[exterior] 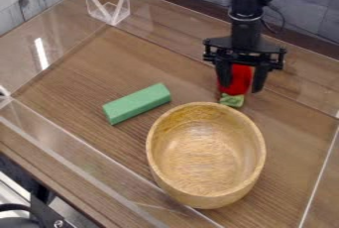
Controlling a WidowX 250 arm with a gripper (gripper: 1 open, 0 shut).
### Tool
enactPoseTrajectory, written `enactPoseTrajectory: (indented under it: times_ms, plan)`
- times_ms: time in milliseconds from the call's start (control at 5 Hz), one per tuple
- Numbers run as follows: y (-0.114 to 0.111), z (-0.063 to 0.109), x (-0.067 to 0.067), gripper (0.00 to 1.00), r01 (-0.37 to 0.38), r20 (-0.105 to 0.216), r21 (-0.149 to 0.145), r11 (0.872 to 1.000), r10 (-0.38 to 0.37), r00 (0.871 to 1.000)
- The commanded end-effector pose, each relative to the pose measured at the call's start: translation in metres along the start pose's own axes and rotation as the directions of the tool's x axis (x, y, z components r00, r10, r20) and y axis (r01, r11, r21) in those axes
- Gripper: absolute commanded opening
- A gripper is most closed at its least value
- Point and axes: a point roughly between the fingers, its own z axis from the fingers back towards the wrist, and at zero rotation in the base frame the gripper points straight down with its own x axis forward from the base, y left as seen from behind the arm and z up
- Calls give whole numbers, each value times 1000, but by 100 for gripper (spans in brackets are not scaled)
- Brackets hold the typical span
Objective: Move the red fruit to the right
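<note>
The red fruit (235, 77) stands on the wooden table, just behind the far rim of the wooden bowl, with its light green cap (232, 100) down toward the bowl. My gripper (240, 86) points straight down over it. Its two black fingers flank the fruit on the left and right and press in against its sides. The upper part of the fruit is partly hidden behind the fingers.
A large wooden bowl (162, 133) sits in front of the fruit. A flat green block (138, 103) lies to the left. Clear plastic walls ring the table, with a small clear stand (109, 7) at the back left. Bare wood lies to the right of the gripper.
</note>
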Motion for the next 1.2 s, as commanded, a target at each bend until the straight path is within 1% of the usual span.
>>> enactPoseTrajectory:
  times_ms: [0, 600, 1000]
  plan:
    - [-5, 26, 15, 0, 3, 85, -28, 1000, -1, 996]
    - [-16, 17, 18, 0, 15, 69, -30, 999, -13, 998]
    - [-18, 38, 27, 0, 25, 98, -58, 998, -19, 995]
